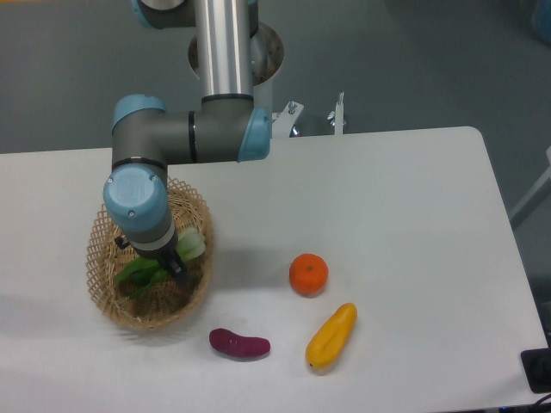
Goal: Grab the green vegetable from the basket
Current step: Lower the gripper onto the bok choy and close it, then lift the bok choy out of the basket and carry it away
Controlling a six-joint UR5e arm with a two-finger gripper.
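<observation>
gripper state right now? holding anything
Gripper: down in the basket at the green vegetable; it is open, and no grasp is visible.

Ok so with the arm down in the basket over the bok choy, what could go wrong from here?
1. The claw sits over the middle of the bok choy, which lies slanted; closing off-centre might catch only leaves and let it slip.
2. The wicker basket looks light; the fingers could snag its weave and drag or lift it.
3. The arm partly hides the claw's tips, so whether the open claw is well lined up is hard to tell.
</observation>
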